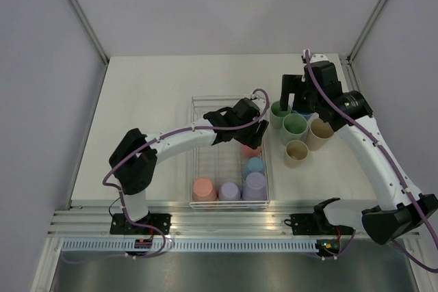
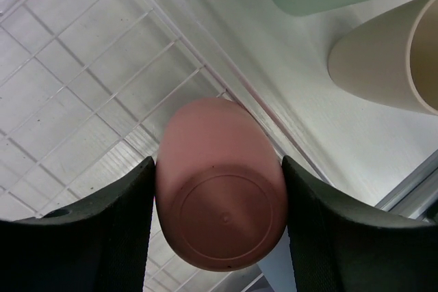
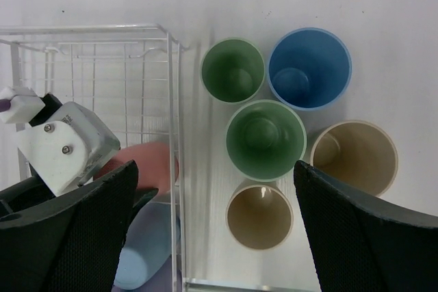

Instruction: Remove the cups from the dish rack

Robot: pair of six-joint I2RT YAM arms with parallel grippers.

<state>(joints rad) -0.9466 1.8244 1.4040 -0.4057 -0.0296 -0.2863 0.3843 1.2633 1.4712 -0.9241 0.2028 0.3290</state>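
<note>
The white wire dish rack (image 1: pixel 194 143) holds several upside-down cups. My left gripper (image 1: pixel 250 143) reaches into its right side and is shut on a salmon cup (image 2: pixel 219 200), bottom up, with both fingers (image 2: pixel 102 237) pressed against its sides. That salmon cup (image 3: pixel 149 163) also shows in the right wrist view beside the rack's wall (image 3: pixel 172 100). A light blue cup (image 1: pixel 254 165), two lavender cups (image 1: pixel 254 185) and another salmon cup (image 1: pixel 203 188) stand in the rack's near part. My right gripper (image 1: pixel 294 100) hovers open (image 3: pixel 215 176) over the cups standing outside the rack.
Right of the rack, several cups stand upright on the table: two green cups (image 3: pixel 233 70) (image 3: pixel 265 139), a blue cup (image 3: pixel 309 68) and two beige cups (image 3: pixel 354 156) (image 3: pixel 259 215). The rack's far half has a bare floor (image 2: pixel 75 87).
</note>
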